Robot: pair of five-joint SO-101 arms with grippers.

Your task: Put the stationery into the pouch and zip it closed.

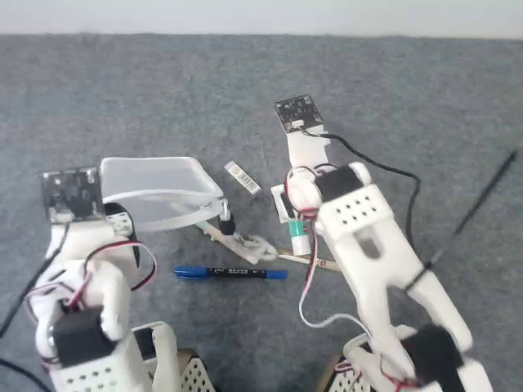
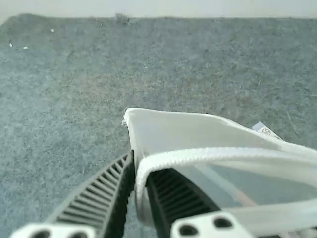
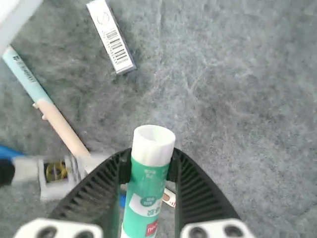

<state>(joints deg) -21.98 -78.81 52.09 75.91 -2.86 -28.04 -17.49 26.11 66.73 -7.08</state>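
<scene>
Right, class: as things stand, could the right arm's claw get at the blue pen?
Probably not yet. The right claw is shut on the glue stick, so it has no room for more. The pen itself lies uncovered near that arm, with nothing over it.

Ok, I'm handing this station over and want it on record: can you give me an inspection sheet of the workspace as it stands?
Surface: grey fuzzy mat.
Job's things: pouch open-mouthed, held at its rim; glue stick held upright; blue pen, beige pen and barcoded box lying loose on the mat.
Clutter: thin dark line beyond the right arm, cannot tell what it is.
Grippers: left gripper shut on the pouch's rim; right gripper shut on the glue stick.
Cables: black cable trailing from the right arm's camera.
Surroundings: pale wall behind the mat.
</scene>
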